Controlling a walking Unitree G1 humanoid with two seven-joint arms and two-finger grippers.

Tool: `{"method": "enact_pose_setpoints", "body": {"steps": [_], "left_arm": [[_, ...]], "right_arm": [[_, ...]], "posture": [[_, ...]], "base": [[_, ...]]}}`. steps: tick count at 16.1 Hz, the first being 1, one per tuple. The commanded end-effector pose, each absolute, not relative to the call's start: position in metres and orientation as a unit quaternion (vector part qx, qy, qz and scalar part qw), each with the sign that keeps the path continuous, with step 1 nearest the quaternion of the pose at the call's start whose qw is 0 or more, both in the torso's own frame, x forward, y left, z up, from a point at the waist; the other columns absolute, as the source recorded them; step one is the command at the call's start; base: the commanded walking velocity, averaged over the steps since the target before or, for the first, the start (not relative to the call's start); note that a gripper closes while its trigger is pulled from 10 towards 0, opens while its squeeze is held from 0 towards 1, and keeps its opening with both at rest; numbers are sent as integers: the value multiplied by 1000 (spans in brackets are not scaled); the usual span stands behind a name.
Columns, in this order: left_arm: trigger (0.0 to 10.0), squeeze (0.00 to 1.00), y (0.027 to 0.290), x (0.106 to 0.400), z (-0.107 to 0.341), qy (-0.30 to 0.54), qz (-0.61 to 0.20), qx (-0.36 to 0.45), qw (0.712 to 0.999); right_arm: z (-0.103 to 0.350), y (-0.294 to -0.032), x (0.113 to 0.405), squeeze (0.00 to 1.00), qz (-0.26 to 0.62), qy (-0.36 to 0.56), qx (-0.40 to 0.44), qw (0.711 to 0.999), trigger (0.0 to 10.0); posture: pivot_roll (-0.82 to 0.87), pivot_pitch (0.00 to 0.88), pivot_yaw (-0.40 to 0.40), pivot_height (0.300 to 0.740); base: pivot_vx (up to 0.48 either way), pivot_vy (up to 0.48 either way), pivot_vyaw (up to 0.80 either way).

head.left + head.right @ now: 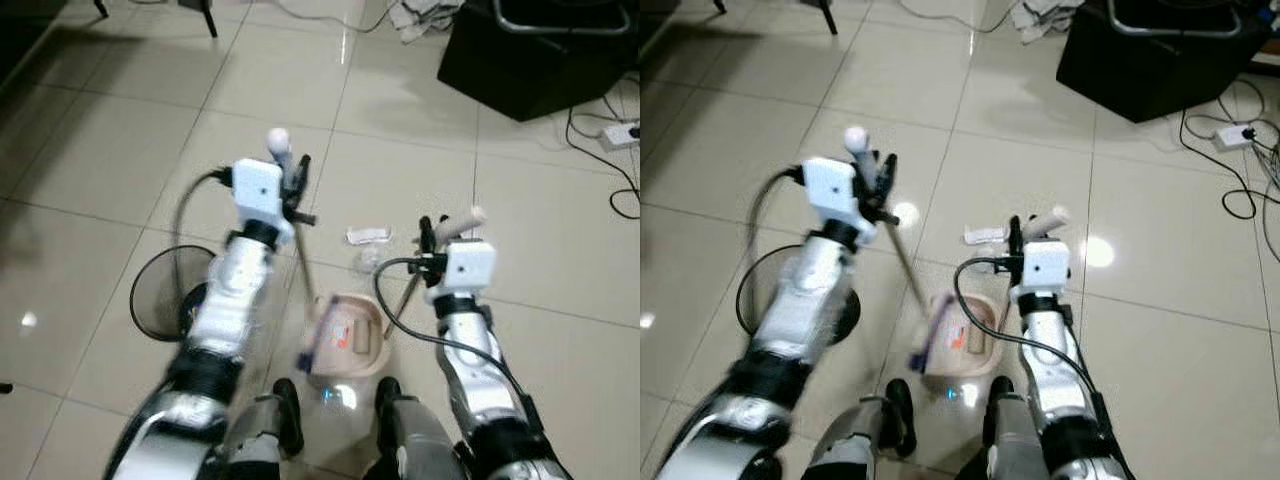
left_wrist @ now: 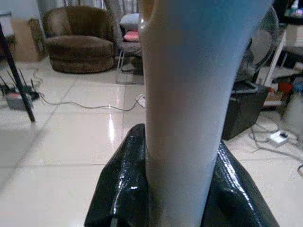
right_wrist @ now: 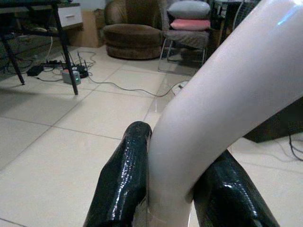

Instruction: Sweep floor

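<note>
Sweeping: my left gripper (image 1: 292, 165) pinches the broom (image 1: 300, 262), my right gripper (image 1: 440, 228) pinches the dustpan (image 1: 345, 335) handle. Next, brush the wrappers (image 1: 368, 236) into the pan.

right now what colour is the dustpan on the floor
Pale pink dustpan, clearest in the left eye view.

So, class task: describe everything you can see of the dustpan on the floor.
The dustpan is a pale pinkish-beige scoop, plastic by its look, lying on the tiled floor just before the robot's feet. A thin handle rises from it to the right gripper, whose jaws are shut on its white grip. Some scraps lie inside. The broom head sits at its left rim.
</note>
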State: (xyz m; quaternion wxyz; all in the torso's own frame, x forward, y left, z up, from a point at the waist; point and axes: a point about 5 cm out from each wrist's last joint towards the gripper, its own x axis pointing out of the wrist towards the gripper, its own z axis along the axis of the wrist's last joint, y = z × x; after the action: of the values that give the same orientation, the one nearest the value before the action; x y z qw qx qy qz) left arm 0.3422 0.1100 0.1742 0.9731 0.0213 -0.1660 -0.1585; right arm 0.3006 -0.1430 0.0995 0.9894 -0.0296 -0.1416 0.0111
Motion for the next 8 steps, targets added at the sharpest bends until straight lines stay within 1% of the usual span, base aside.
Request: {"method": "enact_pose_setpoints", "body": {"steps": [1, 5, 6, 8], "left_arm": [[10000, 0, 123, 338, 183, -179, -158, 41, 970], [10000, 0, 141, 330, 175, -160, -132, 26, 978], [10000, 0, 147, 323, 165, -143, -122, 22, 982], [10000, 0, 149, 306, 149, -111, -123, 26, 986]], "right_arm": [[101, -158, 296, 0, -4, -141, -36, 989, 10000], [115, -174, 290, 0, -17, -158, -32, 987, 10000], [124, -180, 287, 0, -16, -166, -35, 985, 10000], [147, -194, 282, 0, -21, -178, -17, 984, 10000]], "posture": [[2, 206, 71, 740], [-4, 170, 82, 740], [-11, 155, 90, 740], [-13, 131, 96, 740]], "base": [[0, 0, 0], [0, 0, 0], [0, 0, 0], [0, 0, 0]]}}
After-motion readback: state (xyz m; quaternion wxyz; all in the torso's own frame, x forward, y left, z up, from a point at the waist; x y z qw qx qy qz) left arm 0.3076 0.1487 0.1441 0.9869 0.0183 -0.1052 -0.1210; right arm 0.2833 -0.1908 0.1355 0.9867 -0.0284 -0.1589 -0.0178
